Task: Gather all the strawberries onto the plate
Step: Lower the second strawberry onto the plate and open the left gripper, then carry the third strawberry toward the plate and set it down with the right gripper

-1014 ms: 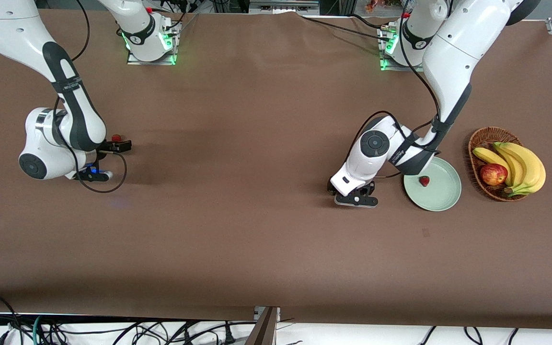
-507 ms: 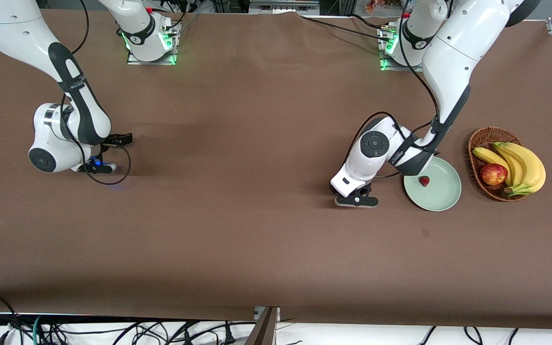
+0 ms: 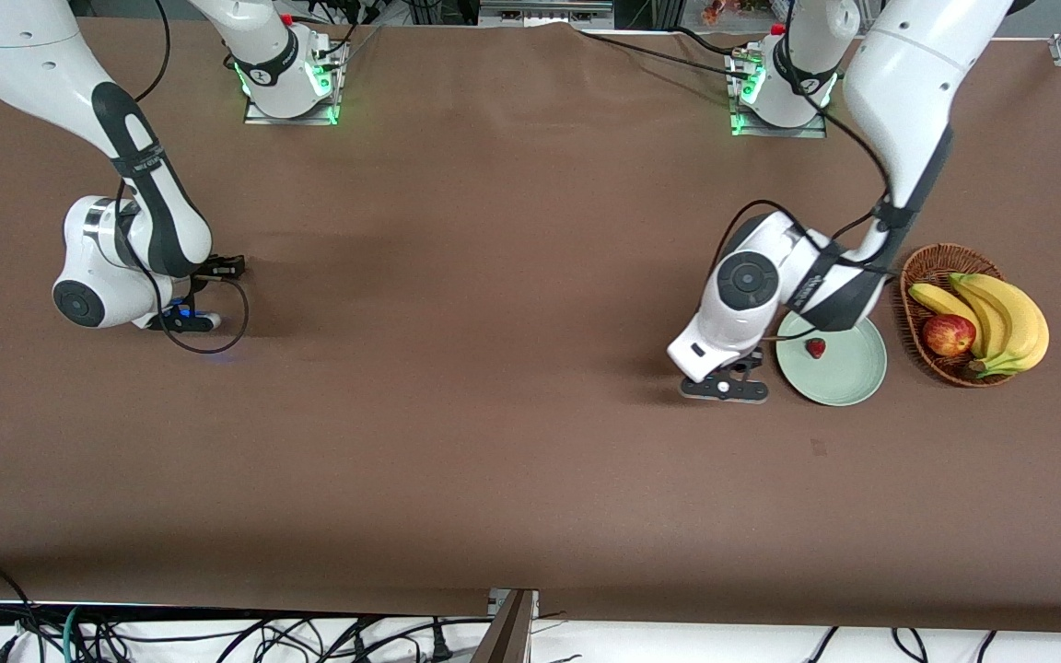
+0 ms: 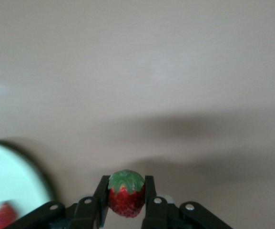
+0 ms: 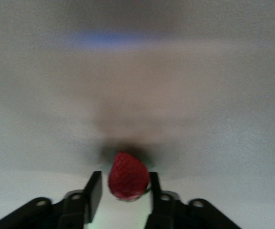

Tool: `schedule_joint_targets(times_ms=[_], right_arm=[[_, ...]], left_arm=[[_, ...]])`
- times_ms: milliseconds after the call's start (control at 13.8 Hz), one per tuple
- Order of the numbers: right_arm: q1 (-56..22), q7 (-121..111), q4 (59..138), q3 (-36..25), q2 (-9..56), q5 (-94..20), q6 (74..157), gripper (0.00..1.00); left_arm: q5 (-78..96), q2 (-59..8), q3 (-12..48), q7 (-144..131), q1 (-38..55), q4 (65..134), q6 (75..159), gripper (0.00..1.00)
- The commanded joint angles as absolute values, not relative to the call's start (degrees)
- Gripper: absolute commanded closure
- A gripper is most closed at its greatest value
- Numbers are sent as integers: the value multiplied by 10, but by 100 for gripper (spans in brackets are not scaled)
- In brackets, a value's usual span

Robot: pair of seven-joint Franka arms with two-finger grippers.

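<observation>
The left pincer (image 4: 126,185) is shut tight on the leafy strawberry (image 4: 126,200), just beside the plate (image 3: 853,379), at its 8 o'clock. The loose strawberry (image 3: 815,348) lies in the plate, toward 9 o'clock. The right pincer (image 5: 122,182) is a little open around the plain strawberry (image 5: 128,175), low over the table (image 3: 494,414) at the right arm's end.

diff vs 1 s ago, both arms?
The left gripper closed on a strawberry and carried it toward the plate. The right gripper moved in over the strawberry at the right arm's end of the table; its fingers now flank it, grip not clear. The berry on the plate and the fruit basket stayed put.
</observation>
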State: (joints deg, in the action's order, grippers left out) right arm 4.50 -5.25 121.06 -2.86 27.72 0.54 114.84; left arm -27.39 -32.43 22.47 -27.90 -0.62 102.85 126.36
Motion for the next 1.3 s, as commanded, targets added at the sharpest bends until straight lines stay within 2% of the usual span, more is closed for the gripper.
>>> schedule_joint_targets(times_ms=[0, 145, 362, 724, 797, 869, 941, 1231], right_arm=[[46, -60, 1221, -29, 265, 8, 1157, 100], [36, -49, 1184, -19, 272, 1, 1158, 100], [8, 35, 1086, 46, 302, -22, 1155, 100], [-141, 331, 895, 76, 394, -124, 1161, 100], [-175, 377, 850, 76, 419, -146, 1166, 100], [-203, 431, 814, 76, 442, -154, 1185, 100], [-231, 482, 786, 77, 464, -155, 1222, 100], [-338, 597, 719, 82, 546, -155, 1433, 100]], left_arm=[[-255, -295, 231, -154, -53, 1036, 1221, 100], [-251, -291, 231, -79, -85, 1040, 1219, 100], [-250, -298, 230, -16, -122, 1044, 1209, 100], [-248, -329, 230, 39, -159, 1044, 1209, 100], [-248, -329, 230, 40, -159, 1044, 1209, 92], [-248, -330, 230, 40, -159, 1043, 1209, 24], [-248, -330, 230, 40, -159, 1042, 1209, 0], [-236, -326, 231, 40, -156, 1038, 1209, 0]])
